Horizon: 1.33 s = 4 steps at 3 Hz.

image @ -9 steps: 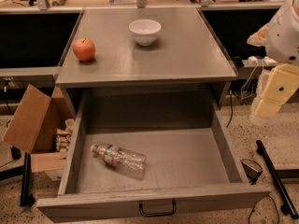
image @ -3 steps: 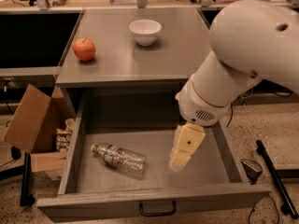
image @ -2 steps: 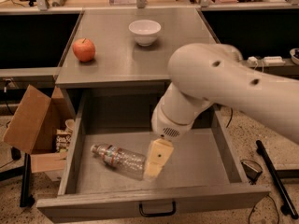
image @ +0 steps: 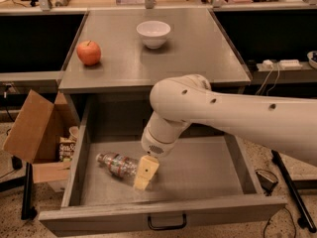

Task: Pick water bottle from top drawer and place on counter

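The water bottle [image: 116, 164] lies on its side in the open top drawer [image: 198, 173], cap toward the left, near the drawer's left front. My gripper [image: 145, 173] hangs from the white arm [image: 223, 114] that reaches in from the right, and it is down inside the drawer right at the bottle's right end, partly covering it. The counter [image: 198, 53] is the grey top above the drawer.
A red apple [image: 88, 52] and a white bowl [image: 153, 33] sit on the counter. An open cardboard box [image: 34, 133] stands on the floor left of the drawer. Cables and a black stand leg [image: 292, 187] lie at the right.
The arm has swung in from the right and moved left across the drawer. The gripper has come down to the bottle's right end. The bottle has not moved.
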Each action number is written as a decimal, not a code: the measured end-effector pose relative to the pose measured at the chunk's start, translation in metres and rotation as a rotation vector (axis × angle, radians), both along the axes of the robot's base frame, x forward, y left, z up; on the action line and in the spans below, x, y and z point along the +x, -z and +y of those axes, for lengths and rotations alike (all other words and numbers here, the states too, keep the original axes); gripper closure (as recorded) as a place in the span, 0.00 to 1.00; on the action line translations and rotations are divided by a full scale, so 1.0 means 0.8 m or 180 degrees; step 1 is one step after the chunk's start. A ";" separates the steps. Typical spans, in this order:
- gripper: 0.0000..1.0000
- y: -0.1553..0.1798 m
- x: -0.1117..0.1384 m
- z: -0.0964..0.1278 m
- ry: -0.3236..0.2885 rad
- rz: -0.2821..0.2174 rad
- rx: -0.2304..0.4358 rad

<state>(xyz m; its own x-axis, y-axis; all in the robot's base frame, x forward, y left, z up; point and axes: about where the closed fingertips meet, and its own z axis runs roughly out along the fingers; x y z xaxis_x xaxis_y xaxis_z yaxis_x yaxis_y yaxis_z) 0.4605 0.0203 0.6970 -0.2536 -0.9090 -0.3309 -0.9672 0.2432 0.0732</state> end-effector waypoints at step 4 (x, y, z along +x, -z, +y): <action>0.19 0.093 0.022 0.051 0.0049 0.0237 -0.0241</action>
